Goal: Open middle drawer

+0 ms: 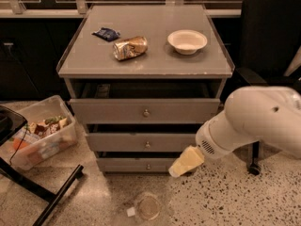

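Note:
The grey cabinet [146,62] has three drawers. The middle drawer [117,142] has a flat grey front and a small round metal knob [147,145]; it stands slightly out, with a dark gap above it. The top drawer [113,111] is also a little out. My white arm reaches in from the right, and my gripper [181,166] is low at the cabinet's lower right, in front of the bottom drawer [127,164], right of and below the middle knob.
On the cabinet top lie a crushed can [130,47], a white bowl [187,41] and a blue packet [106,33]. A clear bin of items [40,138] stands left on the floor. A black chair [270,36] is at the right. A clear cup [147,207] lies on the floor.

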`<state>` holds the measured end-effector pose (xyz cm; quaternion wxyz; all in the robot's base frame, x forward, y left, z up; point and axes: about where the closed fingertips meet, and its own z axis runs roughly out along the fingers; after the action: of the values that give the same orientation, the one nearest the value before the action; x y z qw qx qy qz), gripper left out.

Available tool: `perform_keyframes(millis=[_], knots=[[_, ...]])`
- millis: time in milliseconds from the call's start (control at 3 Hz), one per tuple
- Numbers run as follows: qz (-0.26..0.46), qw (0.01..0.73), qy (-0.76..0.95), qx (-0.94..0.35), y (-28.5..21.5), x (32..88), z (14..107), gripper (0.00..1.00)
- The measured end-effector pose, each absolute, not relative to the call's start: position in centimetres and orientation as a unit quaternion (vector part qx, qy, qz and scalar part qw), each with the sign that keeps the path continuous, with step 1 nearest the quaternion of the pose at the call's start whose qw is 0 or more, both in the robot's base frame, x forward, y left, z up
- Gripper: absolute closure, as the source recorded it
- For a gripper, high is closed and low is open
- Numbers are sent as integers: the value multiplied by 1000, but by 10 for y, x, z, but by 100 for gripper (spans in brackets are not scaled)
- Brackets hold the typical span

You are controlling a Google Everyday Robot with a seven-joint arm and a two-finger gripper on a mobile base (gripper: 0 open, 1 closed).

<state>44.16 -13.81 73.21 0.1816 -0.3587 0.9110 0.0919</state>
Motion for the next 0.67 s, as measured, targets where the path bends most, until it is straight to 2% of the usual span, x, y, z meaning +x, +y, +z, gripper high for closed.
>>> perform_keyframes(millis=[667], knots=[[98,208,921,-316,-135,456,729,0]])
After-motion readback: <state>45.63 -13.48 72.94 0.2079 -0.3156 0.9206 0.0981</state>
